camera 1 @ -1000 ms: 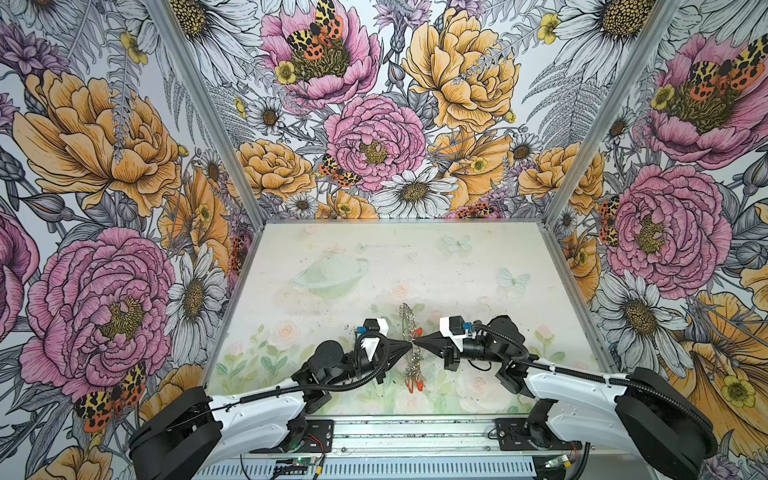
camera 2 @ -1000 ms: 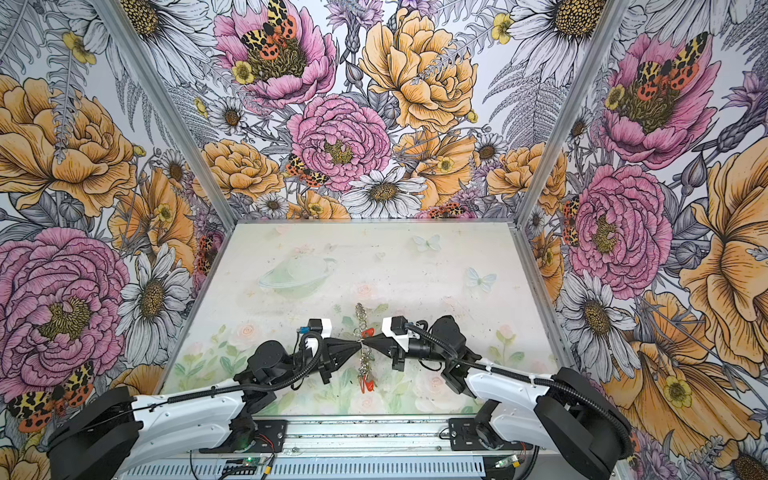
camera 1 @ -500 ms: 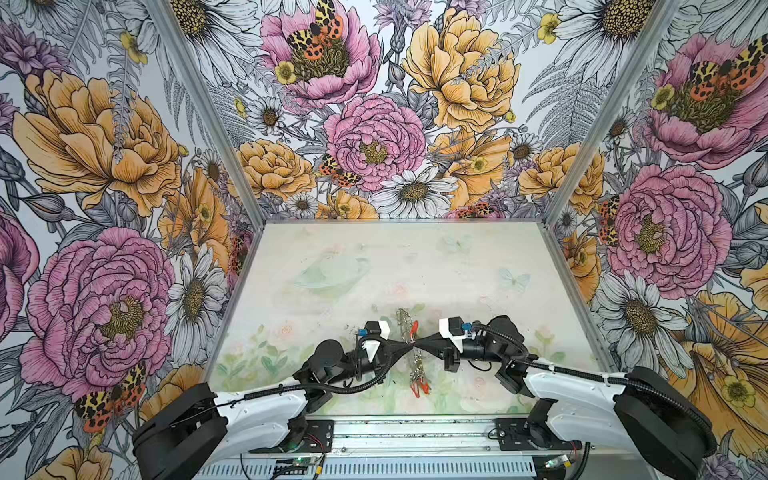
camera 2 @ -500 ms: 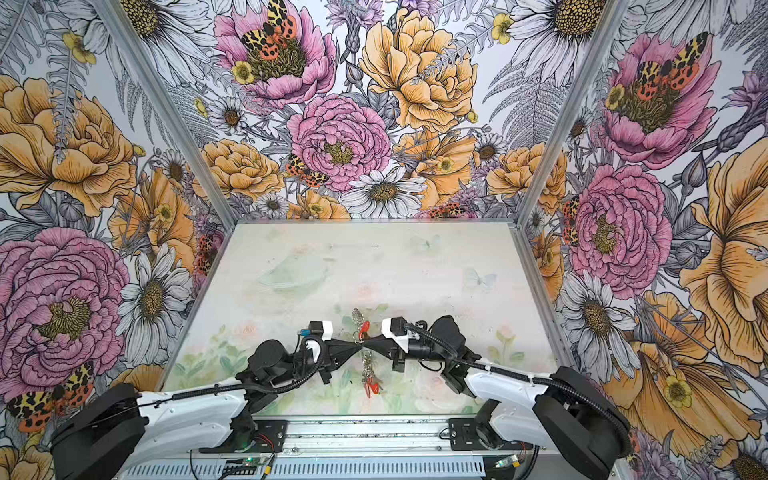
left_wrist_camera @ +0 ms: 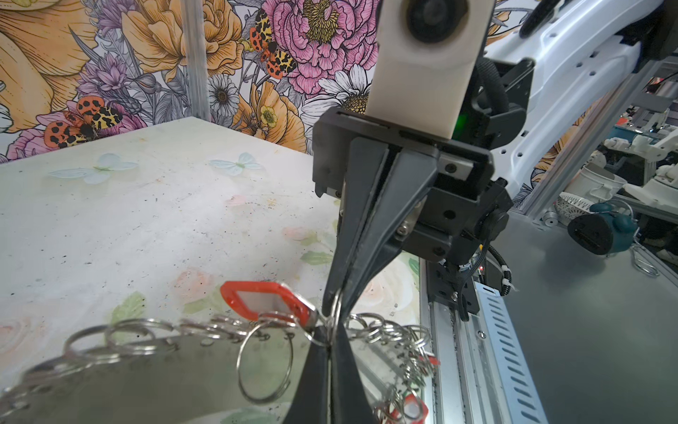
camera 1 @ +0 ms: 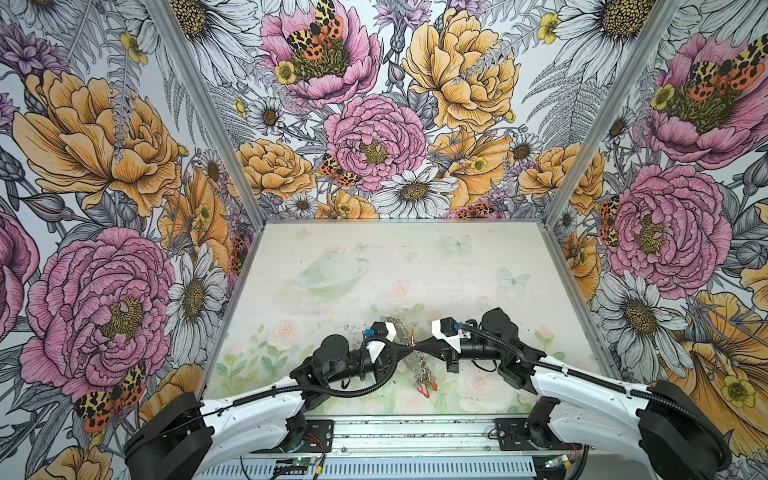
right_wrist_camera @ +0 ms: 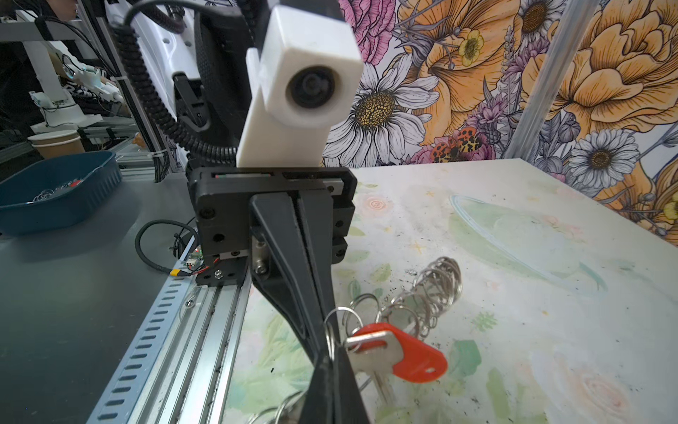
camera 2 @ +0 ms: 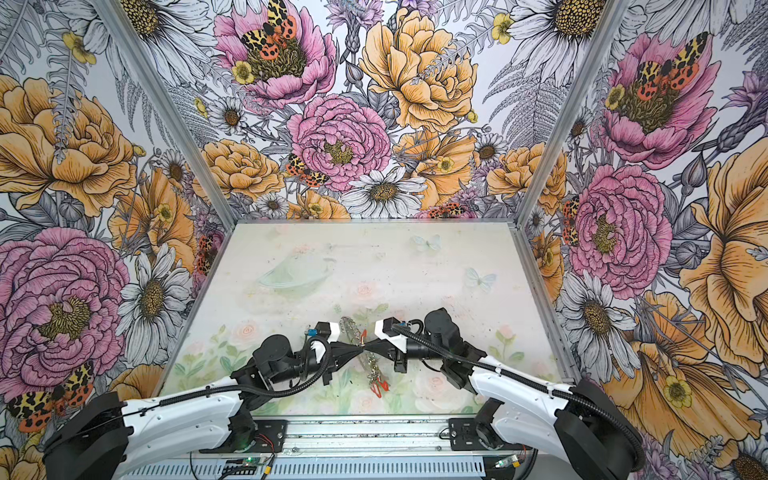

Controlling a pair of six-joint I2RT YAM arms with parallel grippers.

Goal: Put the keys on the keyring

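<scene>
Jaws: closed tight on left gripper (camera 1: 410,348) and right gripper (camera 1: 419,346) alike, tips nose to nose, pinching what looks like one wire ring (left_wrist_camera: 334,312) of the keyring (left_wrist_camera: 146,378) fringe. Neither arm nearer. Grey band with its long axis running front to back across the line of the tips, apparently held clear of the table (camera 1: 374,270). Just beyond the tips, touching them: the key (left_wrist_camera: 268,301), red tag with white label, its larger ring (left_wrist_camera: 264,361) dangling. Likely next: threading that ring onto the pinched one.

Bright, even light washing the table (camera 1: 415,270); shadows showing faint. Wrist views bowing at edges, near keyring (left_wrist_camera: 146,374) blurring.
</scene>
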